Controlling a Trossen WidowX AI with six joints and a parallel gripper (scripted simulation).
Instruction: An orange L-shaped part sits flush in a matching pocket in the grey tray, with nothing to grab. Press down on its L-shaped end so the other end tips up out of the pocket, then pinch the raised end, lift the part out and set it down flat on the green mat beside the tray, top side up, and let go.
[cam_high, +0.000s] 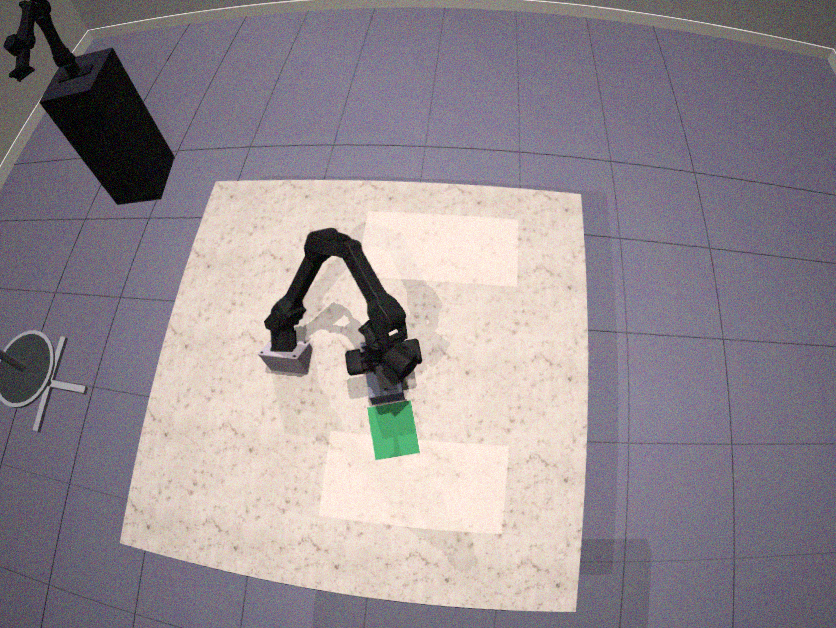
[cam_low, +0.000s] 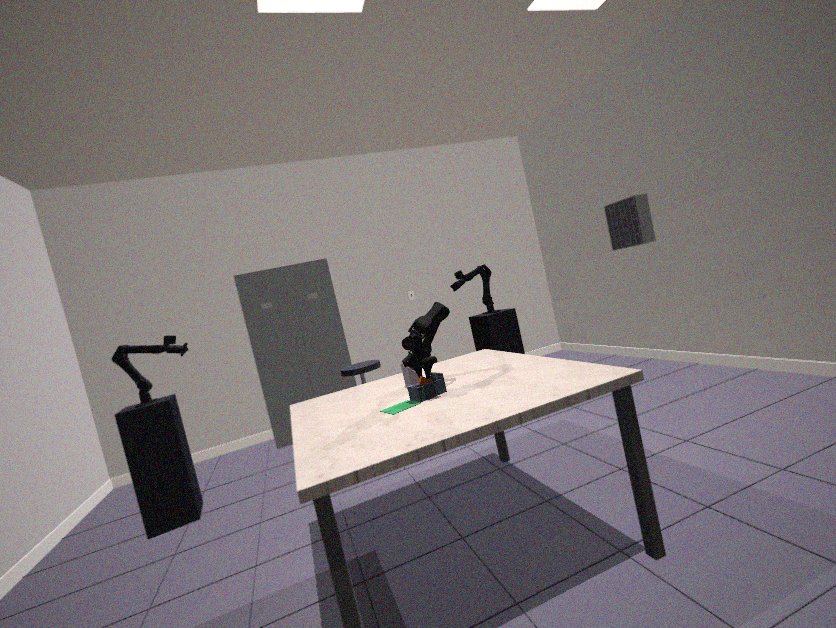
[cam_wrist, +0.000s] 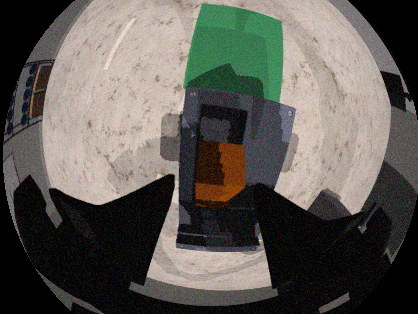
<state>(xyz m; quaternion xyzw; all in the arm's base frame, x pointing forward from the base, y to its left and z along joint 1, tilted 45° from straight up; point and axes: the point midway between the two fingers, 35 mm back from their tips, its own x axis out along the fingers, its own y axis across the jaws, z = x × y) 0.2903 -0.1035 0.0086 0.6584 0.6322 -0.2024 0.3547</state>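
Observation:
The grey tray stands with one end against the green mat. The orange part is in the tray and shows above its rim in the exterior view, so it looks tipped. Dark, bare pocket shows at its mat-side end in the wrist view. In the top view the arm hides the part. My gripper is open above the tray, its fingertips apart on either side of the orange part in the wrist view. Nothing shows held. The part's lower end is in shadow and unclear.
A light grey upright panel stands at the tray's side, close to the arm. The arm's base stands on the pale speckled table. Shadows of the arm fall across tray and mat.

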